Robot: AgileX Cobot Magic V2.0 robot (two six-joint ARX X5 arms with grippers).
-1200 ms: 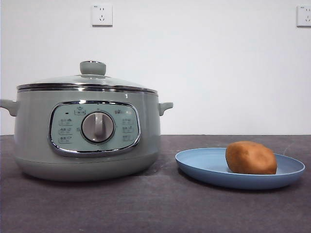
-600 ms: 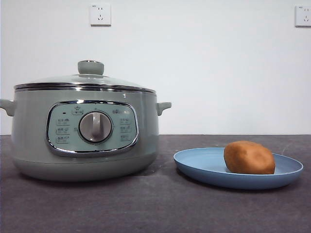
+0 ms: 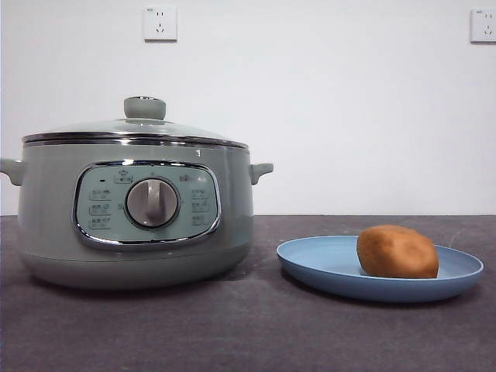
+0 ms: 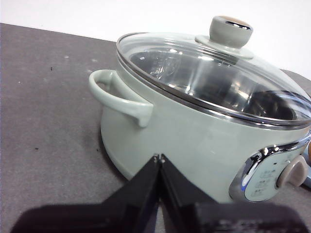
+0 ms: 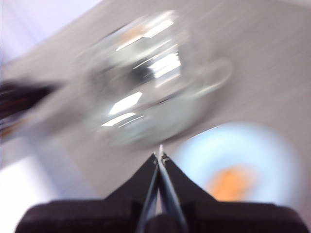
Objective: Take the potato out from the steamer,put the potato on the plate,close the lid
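White wall with two sockets backs a dark grey worktop [image 3: 232, 325], and on it the large round sage-green electric steamer [image 3: 136, 209] stands toward the left edge as the front view shows it. Its low-domed glass lid [image 4: 214, 77] with the pale-green knob [image 3: 145, 108] sits seated on the chrome rim all round. Just beside the steamer, toward the right edge, lies the wide shallow light-blue plate [image 3: 325, 263], and the smooth oval orange-brown potato [image 3: 397, 252] rests on it, right of the plate's middle.

By how things lie, every part of the task looks done, so the step in hand is only to withdraw cleanly. The left gripper [image 4: 159, 156] hangs near the steamer's wall below its side handle [image 4: 121, 97], fingers clenched together on nothing. The right gripper [image 5: 160, 155] is high above steamer and plate, its picture heavily blurred, fingers likewise pressed together and empty.

To finish well, the left arm should back off without brushing the handle or nudging the pot, since a knock could unseat the lid. The right arm should keep its height over the plate.
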